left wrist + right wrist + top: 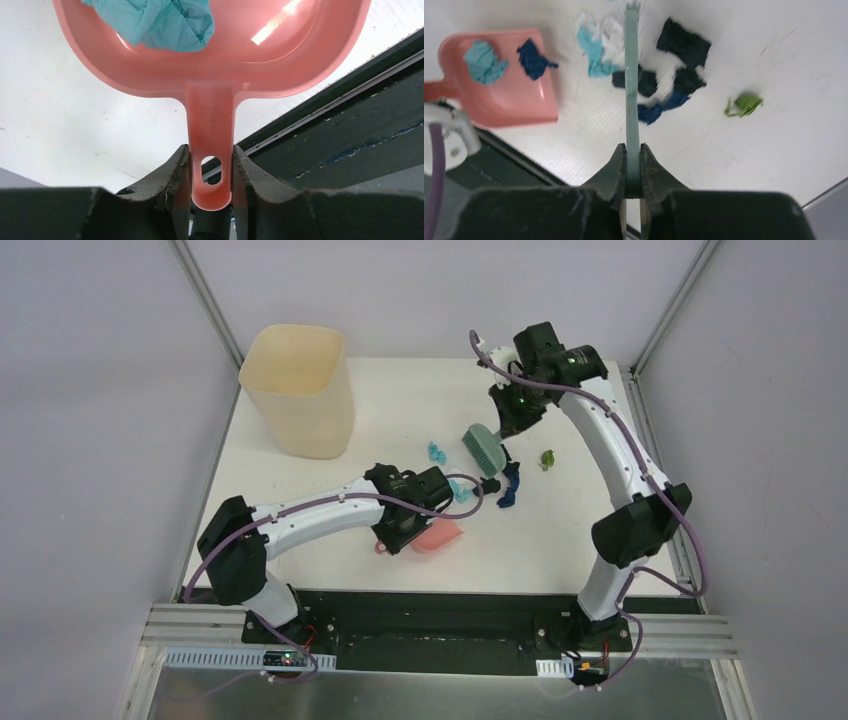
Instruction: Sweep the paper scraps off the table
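Two tools: both are shut tight on something.
Left tool (210, 148): its two fingers pinch the thin handle of the pink dustpan (225, 65).
Right tool (632, 146): its fingers squeeze the teal brush (631, 90), which reaches out over the white surface (774, 50).
Dustpan spot: near the front edge of the surface, with its open mouth toward the brush.
Inside the dustpan: one light blue scrap (484, 61) and one dark blue scrap (533, 57).
Paper scraps (684, 45): most lie in a bunch around the brush tip, and they are light blue, white, black and dark blue.
Green scrap (744, 105): alone, off to one side of the bunch.
Bin (300, 390): tall and cream, at the far left corner of the surface.
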